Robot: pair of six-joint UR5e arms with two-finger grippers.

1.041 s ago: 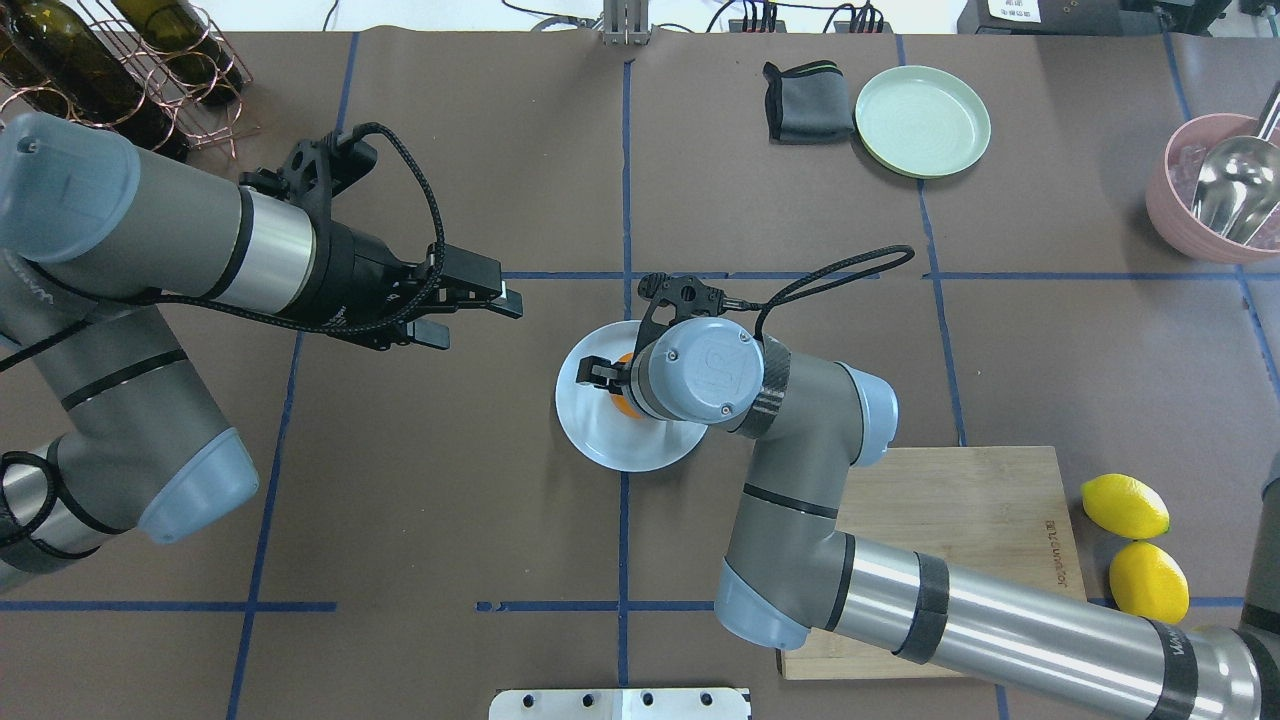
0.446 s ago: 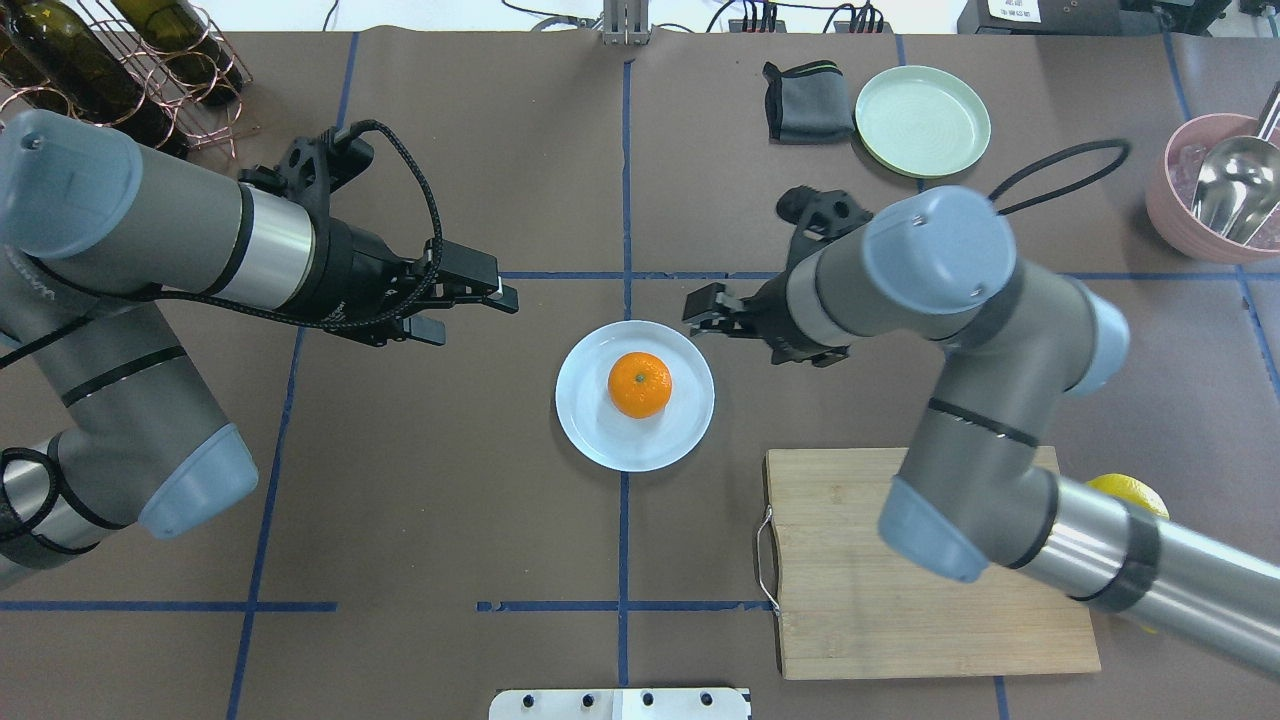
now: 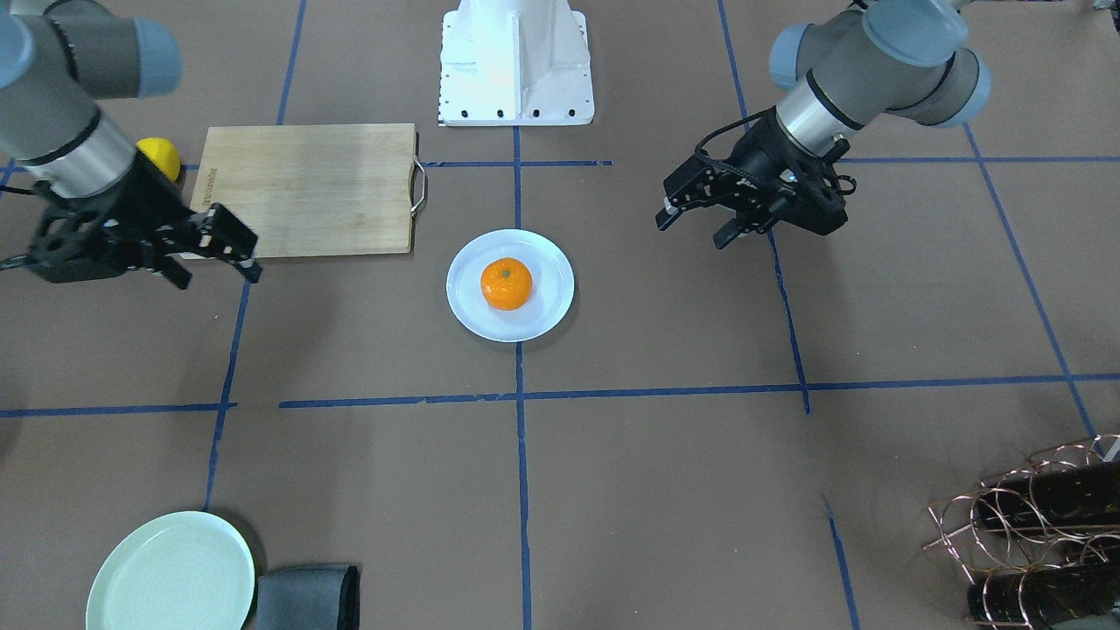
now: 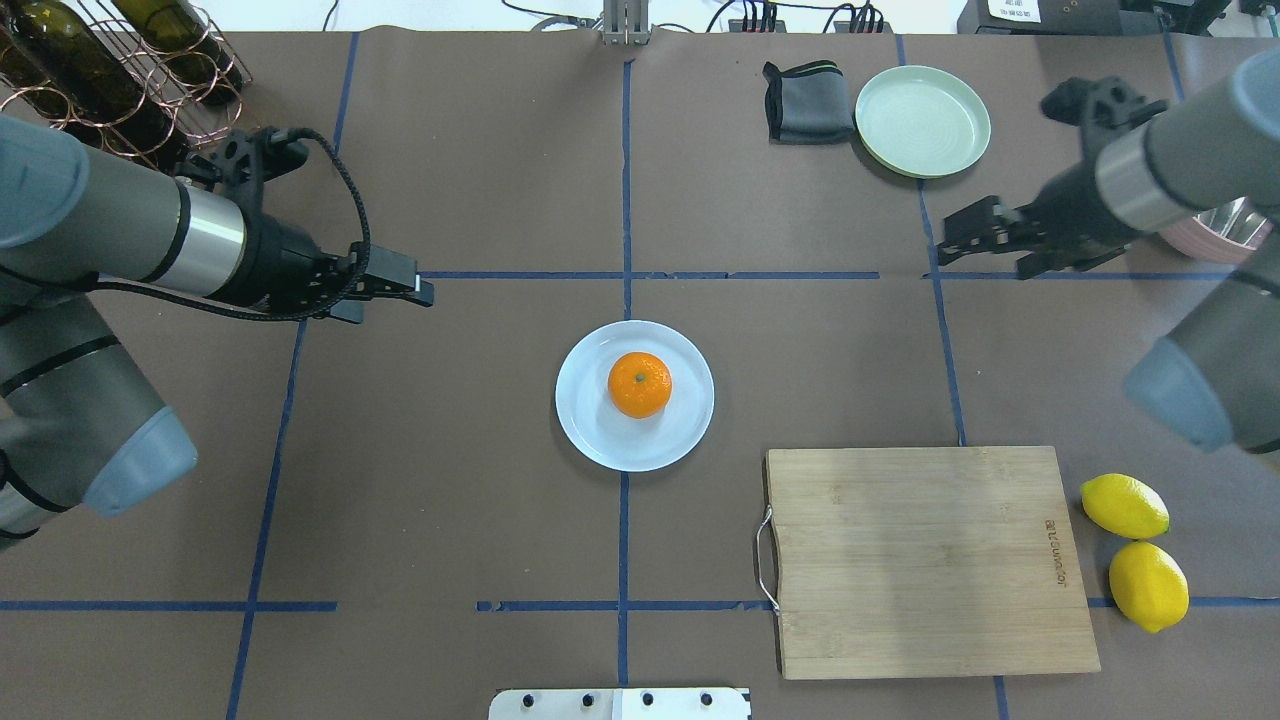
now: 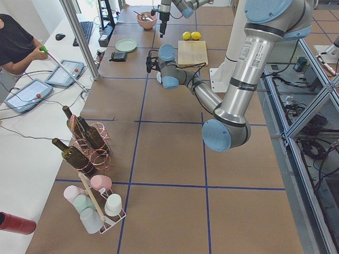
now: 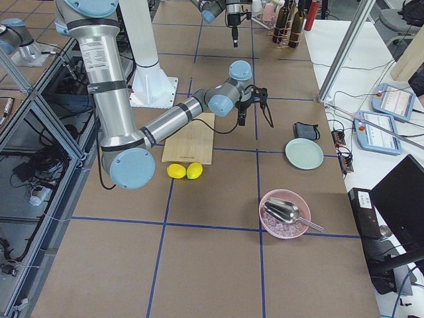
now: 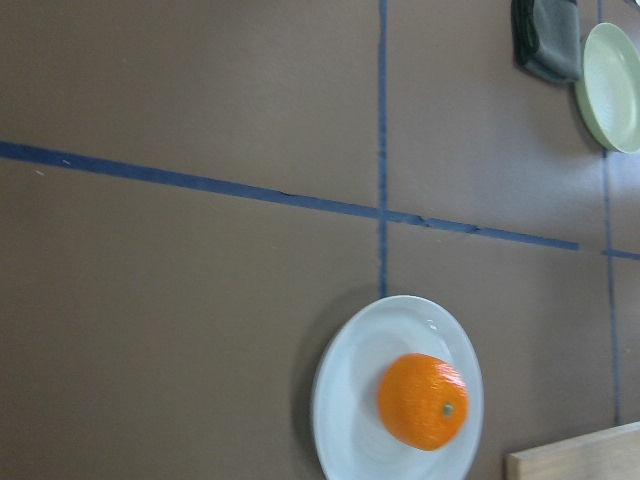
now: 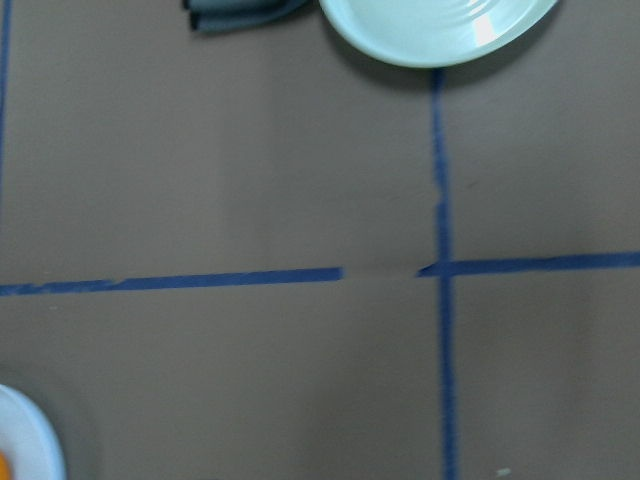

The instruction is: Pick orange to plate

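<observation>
The orange rests in the middle of the pale blue-white plate at the table's centre, with nothing touching it. Both also show in the front view, the orange on the plate, and in the left wrist view, orange on plate. My right gripper hovers open and empty far to the plate's right, near the mint plate. My left gripper hangs open and empty to the plate's left. Only a sliver of the plate shows in the right wrist view.
A mint-green plate and a dark folded cloth lie at the back right. A wooden cutting board and two lemons sit front right. A pink bowl with scoop stands far right, a wine rack back left.
The right gripper, which was down over the orange on the plate, has let it go and swung away to the right. The left arm has drawn back to the left.
</observation>
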